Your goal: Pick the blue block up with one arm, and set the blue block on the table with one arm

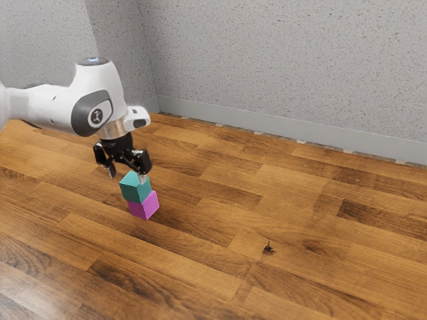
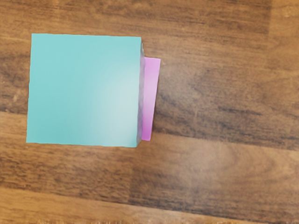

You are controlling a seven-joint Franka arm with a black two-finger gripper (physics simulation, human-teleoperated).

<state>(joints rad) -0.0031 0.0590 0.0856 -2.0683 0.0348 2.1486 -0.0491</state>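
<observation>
Just above the stack, the gripper [image 1: 127, 176] stands open, its two fingers well apart; one fingertip overlaps the top of the blue block [image 1: 135, 189] in the exterior view, and I cannot tell whether it touches. This teal-coloured block rests on a pink-purple block [image 1: 144, 205], slightly offset from it. From the hand, the blue block's [image 2: 84, 91] flat top faces the camera, with a narrow strip of the pink block [image 2: 151, 98] showing beneath one side.
Wood-plank surface [image 1: 300, 220] surrounds the stack. A speckled grey wall [image 1: 287, 67] with a pale baseboard [image 1: 267, 127] runs behind it. A small dark mark [image 1: 268, 248] lies toward the exterior view's right of the blocks.
</observation>
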